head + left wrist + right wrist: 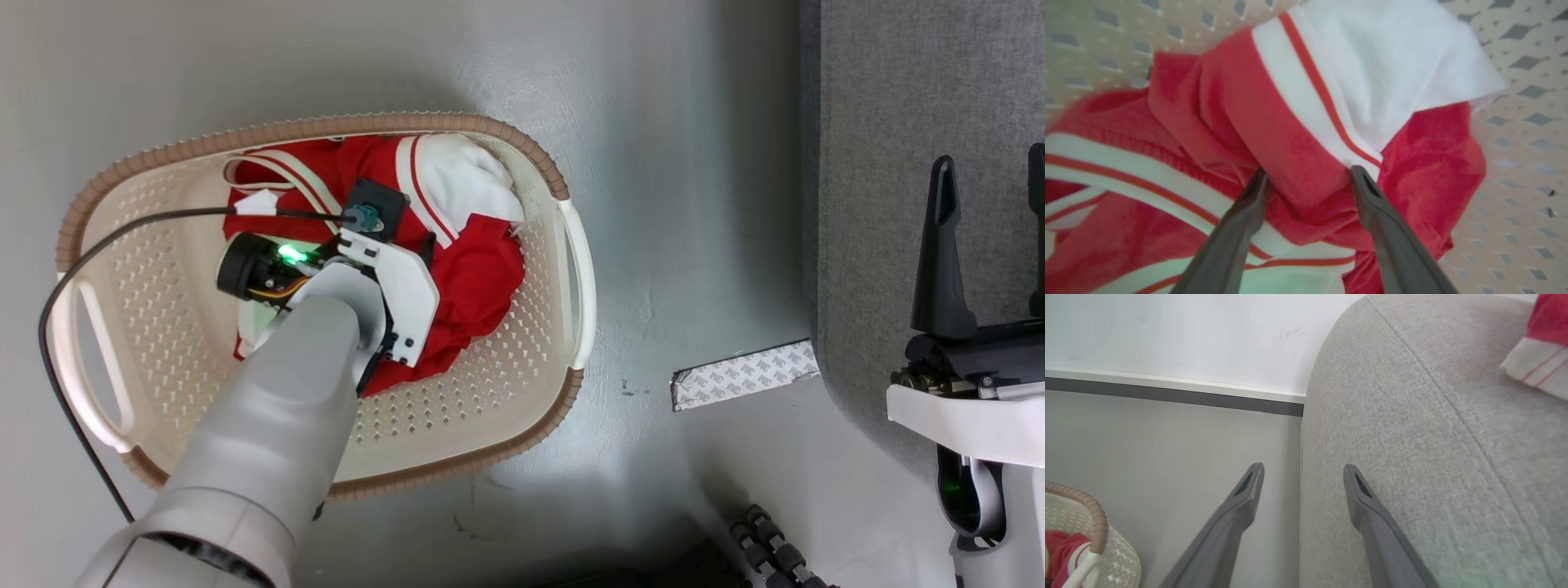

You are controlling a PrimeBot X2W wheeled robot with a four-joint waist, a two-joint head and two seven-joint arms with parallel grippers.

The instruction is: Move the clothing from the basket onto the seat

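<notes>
- A black cable (122,233) loops in from my far left and runs to my left wrist.
- The basket (326,126) sits on the floor (694,204) on my left side, with a brown rim all the way round it.
- The clothing (478,278) lies bunched in the far half of the basket: red cloth with white panels and red-and-white stripes.
- My left arm reaches down into the basket. My left gripper (1306,175) is released, its fingers spread on either side of a raised fold of red cloth. The tips are at the fabric but do not clamp it.
- A patterned strip of tape (743,374) lies on the floor between the basket and the seat.
- The seat (898,122) takes up my right side, well apart from the basket.
- My right gripper (1302,467) hangs over the seat's rounded edge with its fingers parted and nothing between them.
- In the right wrist view, another red-and-white garment (1541,351) lies on the seat beyond that gripper.
</notes>
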